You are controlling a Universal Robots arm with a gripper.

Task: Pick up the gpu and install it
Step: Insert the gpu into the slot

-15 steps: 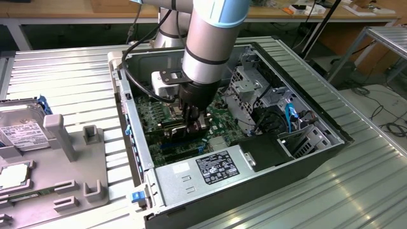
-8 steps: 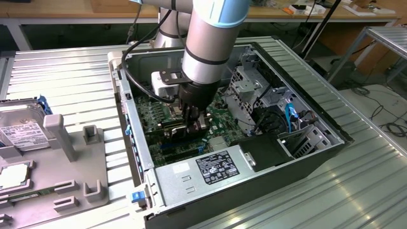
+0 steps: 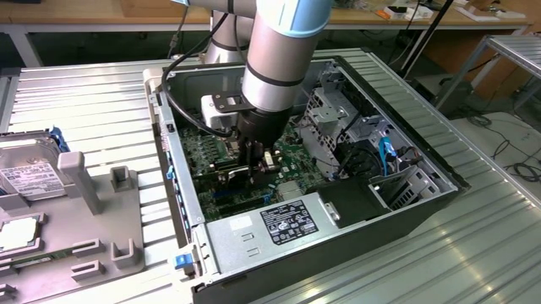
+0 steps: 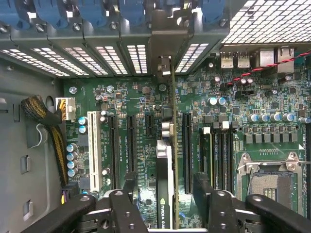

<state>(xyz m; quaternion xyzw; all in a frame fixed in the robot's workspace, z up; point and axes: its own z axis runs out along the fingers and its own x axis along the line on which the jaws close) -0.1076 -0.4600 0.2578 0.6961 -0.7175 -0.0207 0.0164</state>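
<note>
Arm bulk in the exterior view hides much of the gripper [image 3: 258,167], lowered into the open computer case [image 3: 422,209]. In the wrist view the gpu [image 4: 164,187] is seen edge-on, upright in a motherboard [image 4: 272,121] slot, its near end cut off; the fingers [image 4: 203,189] are spread, clear of it on both sides.

Ribbed grey metal surface [image 3: 85,95] under uneven light. Wooden bench [image 3: 372,19] beyond its far edge; loose cables [image 3: 526,170] on pale floor [image 3: 515,126].

Green motherboard [image 4: 194,97], black-faced gpu [image 4: 164,191], blue latches [image 4: 92,12]
</note>
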